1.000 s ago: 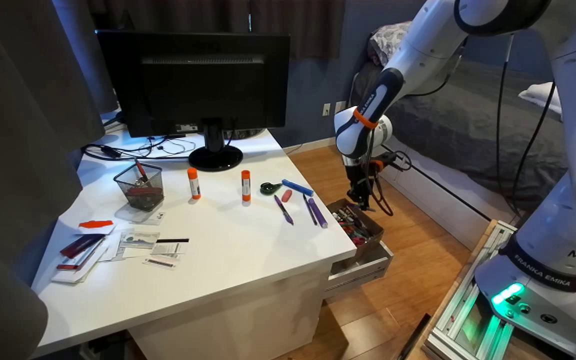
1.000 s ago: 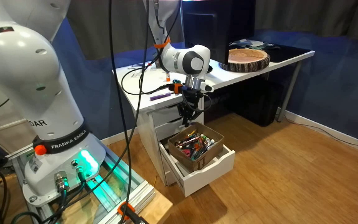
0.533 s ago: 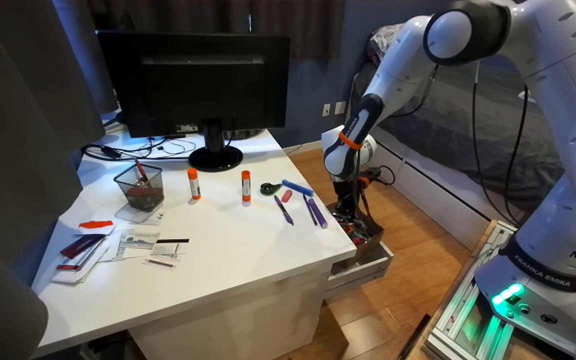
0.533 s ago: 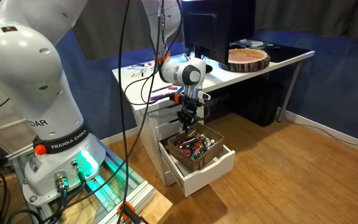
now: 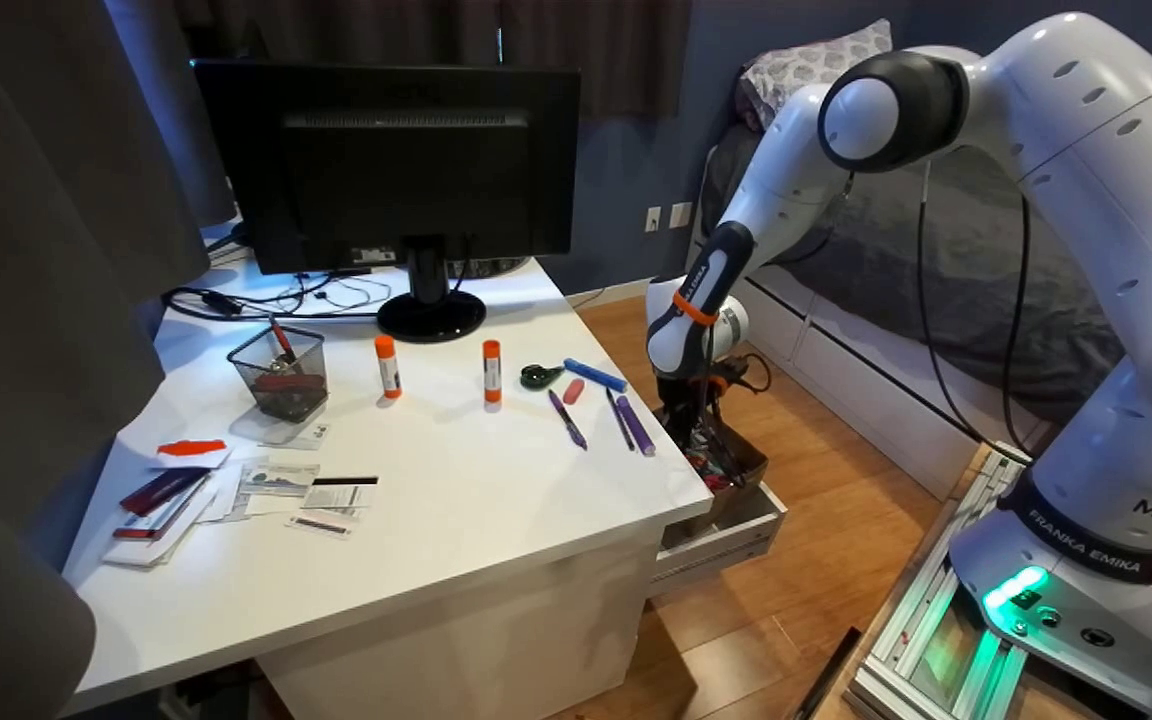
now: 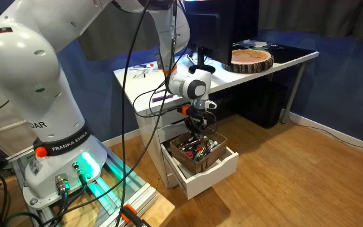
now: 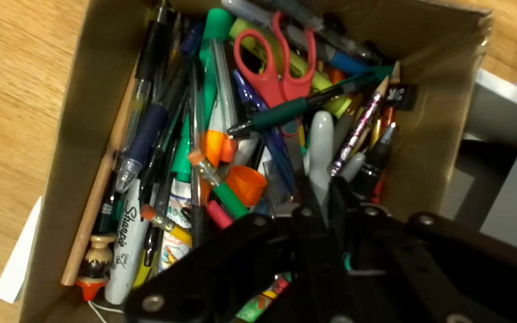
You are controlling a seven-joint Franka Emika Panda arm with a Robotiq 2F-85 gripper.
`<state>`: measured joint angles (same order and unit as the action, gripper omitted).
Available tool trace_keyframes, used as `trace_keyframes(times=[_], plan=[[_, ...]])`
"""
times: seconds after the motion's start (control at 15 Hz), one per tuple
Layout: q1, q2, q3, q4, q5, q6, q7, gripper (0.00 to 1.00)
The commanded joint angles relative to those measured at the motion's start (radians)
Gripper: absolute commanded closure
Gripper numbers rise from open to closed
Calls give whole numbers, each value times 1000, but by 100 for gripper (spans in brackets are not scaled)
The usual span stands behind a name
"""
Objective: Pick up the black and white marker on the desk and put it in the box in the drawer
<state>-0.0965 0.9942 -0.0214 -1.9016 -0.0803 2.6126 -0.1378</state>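
The step in hand looked to be the last one, setting the marker [image 7: 321, 139] down. Left to right in an exterior view, the tabletop [image 5: 476, 470] bore a mesh cup [image 5: 279, 380] toward its left edge, a glue stick [image 5: 491, 373] whose label was too small to read, and a thick purple pen [image 5: 635, 427] along its right edge; past that edge, by the near corner, the drawer [image 5: 716, 556] stood pulled out with the cardboard box [image 6: 212, 157] in it. The gripper [image 7: 322, 190] hung low over the box, seemingly grasping the pale marker; whether it touched the pile could not be told. The next move called for parting the fingers, then rising straight up. As for writing, "Sharpie" read plainly on a felt pen [image 7: 126, 244] at the box's left side in the wrist view, printed arrows [image 6: 204, 164] marked the box, and "FRANKA EMIKA" ringed the base of the robot arm [image 5: 1116, 200].
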Motion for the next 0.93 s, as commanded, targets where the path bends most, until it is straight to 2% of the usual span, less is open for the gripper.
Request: trace_keyframes(times=[0.0, 0.2, 0.27, 0.4, 0.87], plan=[[-74, 51, 61, 53, 25, 45, -76, 97], [-120, 72, 104, 71, 32, 59, -126, 97], [-137, 69, 118, 68, 32, 50, -147, 62], [-175, 41, 146, 40, 40, 54, -185, 54], [-348, -229, 213, -219, 78, 162, -296, 5]])
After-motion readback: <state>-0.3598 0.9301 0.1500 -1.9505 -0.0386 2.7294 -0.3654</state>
